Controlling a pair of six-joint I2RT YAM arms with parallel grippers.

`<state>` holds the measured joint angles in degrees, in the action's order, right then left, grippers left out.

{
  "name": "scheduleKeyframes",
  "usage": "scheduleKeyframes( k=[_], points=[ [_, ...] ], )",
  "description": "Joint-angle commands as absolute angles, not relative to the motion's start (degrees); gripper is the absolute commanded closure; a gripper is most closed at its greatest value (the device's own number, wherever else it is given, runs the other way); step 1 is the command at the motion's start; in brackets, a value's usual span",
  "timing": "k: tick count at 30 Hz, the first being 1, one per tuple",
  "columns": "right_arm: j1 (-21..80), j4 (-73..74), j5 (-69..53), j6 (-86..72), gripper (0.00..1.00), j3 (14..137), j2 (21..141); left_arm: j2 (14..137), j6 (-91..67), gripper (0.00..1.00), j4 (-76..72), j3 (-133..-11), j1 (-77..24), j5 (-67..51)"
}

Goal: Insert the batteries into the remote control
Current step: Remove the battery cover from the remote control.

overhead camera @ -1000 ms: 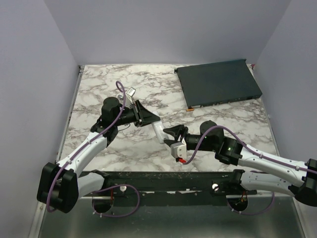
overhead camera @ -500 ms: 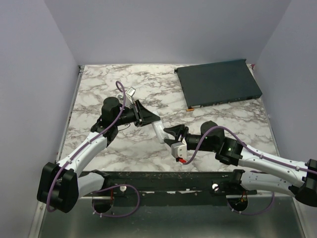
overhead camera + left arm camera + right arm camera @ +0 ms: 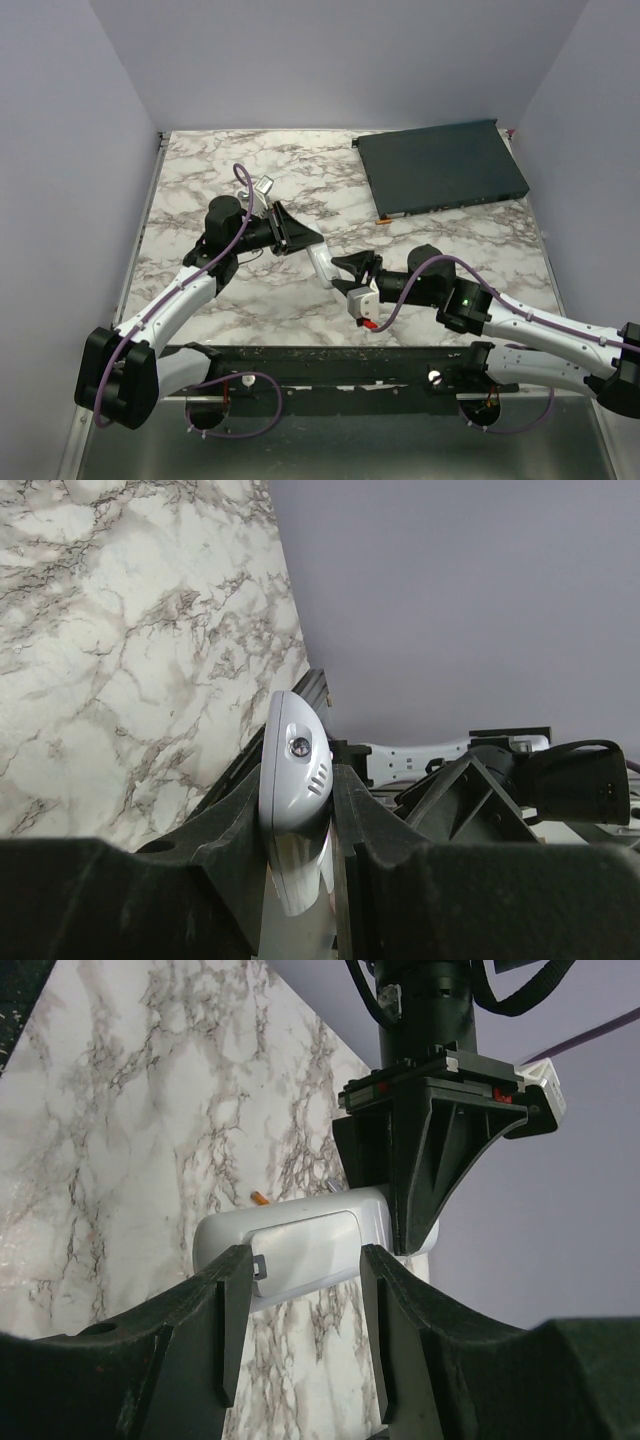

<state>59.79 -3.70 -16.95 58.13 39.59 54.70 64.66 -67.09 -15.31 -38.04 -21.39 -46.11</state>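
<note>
The white remote control (image 3: 322,266) is held up above the middle of the marble table. My left gripper (image 3: 304,240) is shut on its far end; in the left wrist view the rounded end (image 3: 292,765) is pinched between the black fingers (image 3: 235,825). My right gripper (image 3: 305,1260) stands open, its fingers straddling the remote control's (image 3: 215,1238) closed back panel without clamping it. One of the batteries (image 3: 258,1198), tiny and orange, lies on the marble just beyond the remote control. From above, the right gripper (image 3: 345,266) sits close against the remote control's right side.
A large dark flat box (image 3: 440,168) lies at the back right. A small pale grey camera sits on the left arm's wrist. The left gripper's black body (image 3: 440,1130) hangs close over the remote in the right wrist view. Purple walls enclose the table.
The right gripper has not moved. The left gripper and the remote have stayed in place.
</note>
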Motion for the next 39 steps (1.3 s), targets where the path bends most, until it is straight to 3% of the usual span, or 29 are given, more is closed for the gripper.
scheduleKeyframes(
  k=[1,39],
  points=[
    [59.7,-6.1,-14.2,59.0,0.46,38.9,53.9,64.3,-66.8,1.00,-16.2,-39.5,-21.8,-47.4],
    [59.7,-3.1,-16.9,56.6,0.43,37.9,53.7,66.7,-68.0,1.00,-17.7,-39.8,-21.9,-47.5]
  ],
)
